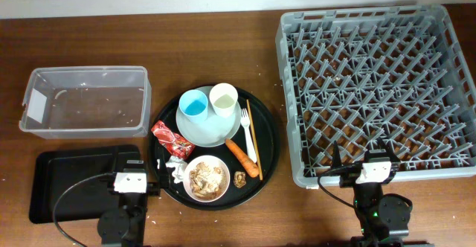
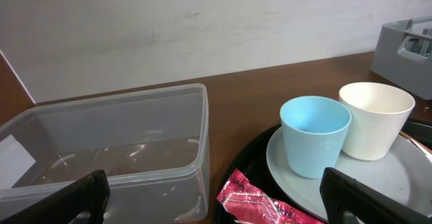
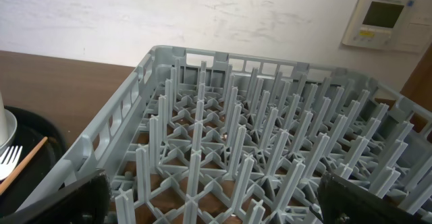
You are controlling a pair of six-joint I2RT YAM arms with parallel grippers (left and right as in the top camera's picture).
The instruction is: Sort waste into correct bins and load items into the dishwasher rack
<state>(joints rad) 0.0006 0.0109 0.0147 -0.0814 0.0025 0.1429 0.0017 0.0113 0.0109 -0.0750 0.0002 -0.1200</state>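
Red wrapper [image 1: 168, 137] looks light, crinkly, slippery; I'd pinch its crumpled middle. My left tool [image 1: 134, 169] and right tool [image 1: 365, 159] gape wide.

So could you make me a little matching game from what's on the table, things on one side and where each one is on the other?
Things:
1. blue cup
2. carrot
3. clear tub
4. bowl

Places or states:
A. holds the food scraps
B. stands on the plate beside the cream cup
C. lies next to the fork
D. sits outside the round tray, to its left in the overhead view

Pairs: 1-B, 2-C, 3-D, 4-A
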